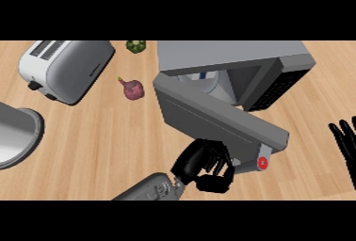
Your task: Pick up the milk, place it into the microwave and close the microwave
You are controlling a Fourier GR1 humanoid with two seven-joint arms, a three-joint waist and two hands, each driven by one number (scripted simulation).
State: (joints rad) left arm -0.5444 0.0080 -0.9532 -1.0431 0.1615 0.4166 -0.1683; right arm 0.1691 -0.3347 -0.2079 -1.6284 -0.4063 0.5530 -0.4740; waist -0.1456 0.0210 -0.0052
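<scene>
- The milk is inside the microwave; only a pale part with a small blue mark shows in the gap between the casing and the door
- The microwave door stands partly open, swung out across the table toward the view's lower edge, with a red button at its near end
- The left hand is at the door's outer face near that end; its fingers are loosely bent against the door and closed round nothing
- The right hand rests at the view's right edge, fingers straight and pointing up, holding nothing
- A toaster lies at the upper left, a dark red vegetable between it and the door, a green vegetable farther back
- A grey round vessel shows in part at the left edge
</scene>
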